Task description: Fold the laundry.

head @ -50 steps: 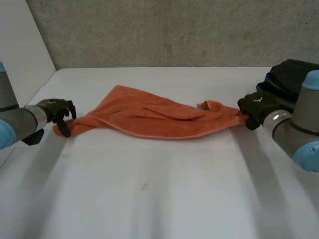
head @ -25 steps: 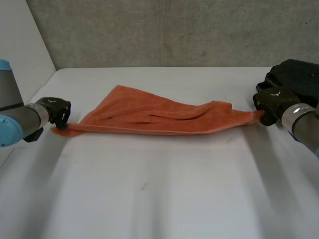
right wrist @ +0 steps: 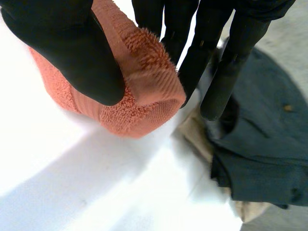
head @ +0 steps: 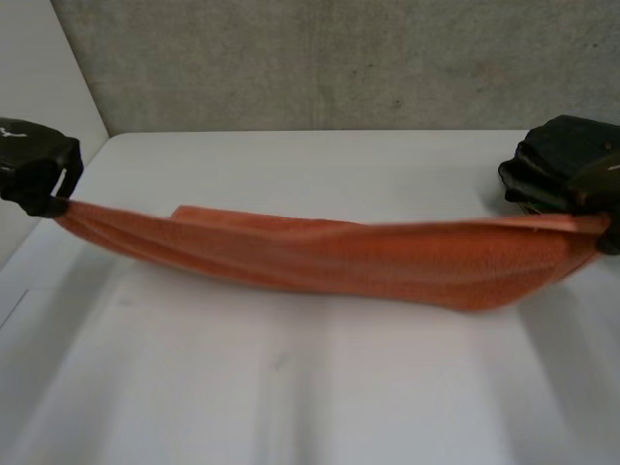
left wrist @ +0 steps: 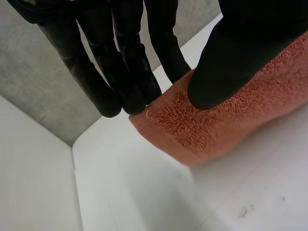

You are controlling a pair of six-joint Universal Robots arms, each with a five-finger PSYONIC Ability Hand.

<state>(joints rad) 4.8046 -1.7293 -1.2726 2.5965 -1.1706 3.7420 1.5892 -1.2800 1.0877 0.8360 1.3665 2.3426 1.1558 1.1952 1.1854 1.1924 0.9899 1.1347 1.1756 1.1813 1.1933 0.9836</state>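
An orange towel [head: 329,254] hangs stretched in the air across the white table [head: 291,397], sagging a little in the middle. My left hand [head: 34,174] is raised at the table's left side and pinches the towel's left corner [left wrist: 211,125] between thumb [left wrist: 236,57] and fingers [left wrist: 130,77]. At the far right my right hand [head: 609,238] pinches the other corner [right wrist: 139,96]; its thumb [right wrist: 72,48] presses the cloth against its fingers [right wrist: 197,53].
A pile of dark clothes [head: 567,160] lies at the table's back right corner, right by my right hand; a beige cloth [right wrist: 199,139] sticks out beneath the dark garment [right wrist: 260,144]. A grey wall runs behind the table, with a white panel on the left.
Both hands have moved apart and risen, lifting the towel off the table and pulling it taut. The left hand closed on its corner during this.
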